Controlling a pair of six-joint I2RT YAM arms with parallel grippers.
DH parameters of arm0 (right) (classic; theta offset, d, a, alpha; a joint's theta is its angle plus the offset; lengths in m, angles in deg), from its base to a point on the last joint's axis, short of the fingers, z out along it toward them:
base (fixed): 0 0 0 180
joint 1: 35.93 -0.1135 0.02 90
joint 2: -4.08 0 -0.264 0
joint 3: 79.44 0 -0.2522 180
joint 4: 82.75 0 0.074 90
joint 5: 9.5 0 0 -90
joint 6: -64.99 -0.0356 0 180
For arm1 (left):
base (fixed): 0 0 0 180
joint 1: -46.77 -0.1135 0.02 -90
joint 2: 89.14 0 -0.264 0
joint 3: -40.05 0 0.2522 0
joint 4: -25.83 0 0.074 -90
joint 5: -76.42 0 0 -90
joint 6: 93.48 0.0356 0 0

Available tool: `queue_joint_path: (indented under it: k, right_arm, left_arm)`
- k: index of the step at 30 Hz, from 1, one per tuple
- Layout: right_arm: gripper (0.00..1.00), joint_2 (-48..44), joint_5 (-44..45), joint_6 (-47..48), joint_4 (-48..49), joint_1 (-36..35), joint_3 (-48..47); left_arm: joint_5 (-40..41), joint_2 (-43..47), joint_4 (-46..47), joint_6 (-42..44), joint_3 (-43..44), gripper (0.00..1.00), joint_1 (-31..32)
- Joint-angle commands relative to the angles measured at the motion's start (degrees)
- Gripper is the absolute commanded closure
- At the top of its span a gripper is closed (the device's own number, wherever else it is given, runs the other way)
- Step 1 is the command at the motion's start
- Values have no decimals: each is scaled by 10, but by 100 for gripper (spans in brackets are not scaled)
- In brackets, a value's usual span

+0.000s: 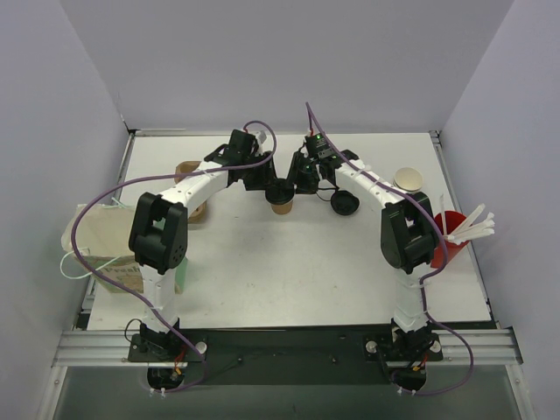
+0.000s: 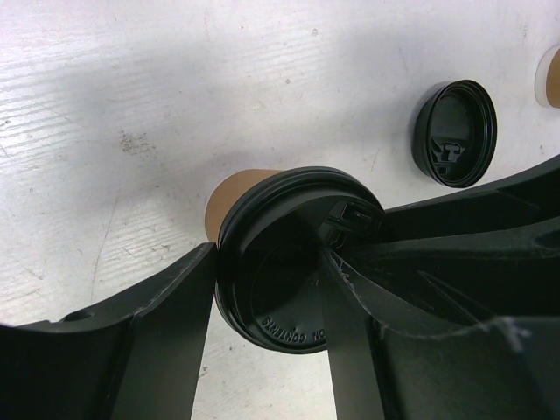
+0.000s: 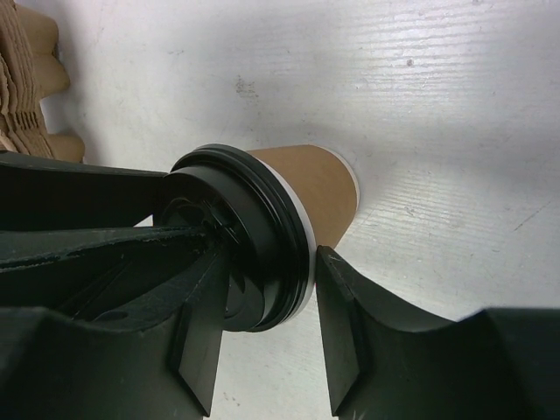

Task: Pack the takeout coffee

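Observation:
The takeout coffee (image 1: 281, 206), a brown paper cup with a black lid, stands upright at the table's middle back. It also shows in the left wrist view (image 2: 234, 188) and the right wrist view (image 3: 319, 184). My left gripper (image 1: 269, 185) (image 2: 269, 254) comes at it from the left. One finger touches the lid's rim and the other lies over the lid's top (image 2: 284, 302). My right gripper (image 1: 294, 185) (image 3: 271, 258) comes from the right in the same way, one finger at the rim and one over the lid. Both sets of jaws stand partly apart.
A spare black lid (image 1: 344, 203) (image 2: 455, 133) lies just right of the cup. A cream disc-like cup (image 1: 409, 180) and a red cup of white utensils (image 1: 451, 238) are at the right. The tan pulp carrier (image 1: 186, 170) (image 3: 31, 79) and a brown paper bag (image 1: 103, 241) are at the left.

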Motion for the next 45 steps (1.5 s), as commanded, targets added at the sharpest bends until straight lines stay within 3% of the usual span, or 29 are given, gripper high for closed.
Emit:
queue_joint_path:
  k: [1, 19, 32, 45]
  right_arm:
    - [64, -19, 2, -11, 8, -11, 3]
    - [71, -33, 0, -27, 71, -5, 75]
    - [72, -36, -11, -43, 108, 1, 100]
    - [71, -40, -10, -46, 113, 1, 114]
  left_arm:
    - [-7, 26, -3, 12, 20, 40, 17]
    - [-3, 57, -11, 25, 17, 36, 16]
    - [-22, 122, 9, 20, -49, 34, -21]
    - [-29, 123, 47, 4, -130, 46, -24]
